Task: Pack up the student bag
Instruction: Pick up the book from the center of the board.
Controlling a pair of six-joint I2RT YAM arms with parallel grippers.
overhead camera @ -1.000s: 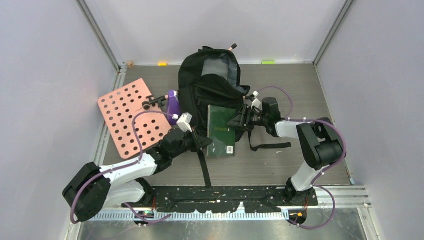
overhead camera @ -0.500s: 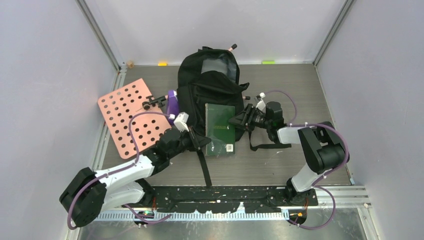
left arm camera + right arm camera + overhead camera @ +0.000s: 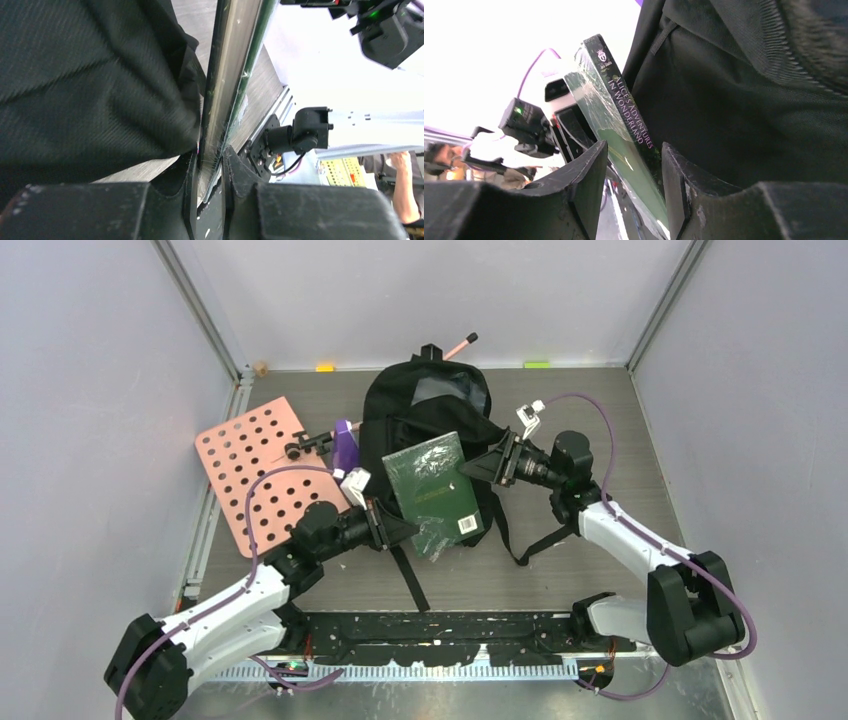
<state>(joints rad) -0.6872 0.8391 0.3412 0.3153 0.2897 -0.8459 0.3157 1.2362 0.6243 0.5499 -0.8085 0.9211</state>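
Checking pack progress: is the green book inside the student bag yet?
No, the green book lies outside, atop the student bag, pinched by the left end effector.

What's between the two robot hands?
A green book, over the black backpack. The top view shows it spanning from the left gripper to the right gripper; each wrist view shows its edge between the jaws.

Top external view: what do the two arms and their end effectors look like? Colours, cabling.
Left arm and right arm match: white link shells, bulky black joint housings. A purple cable loops loose along each. Each wrist carries a small white camera block. Left end effector and right end effector are black, with two wedge-shaped fingers.
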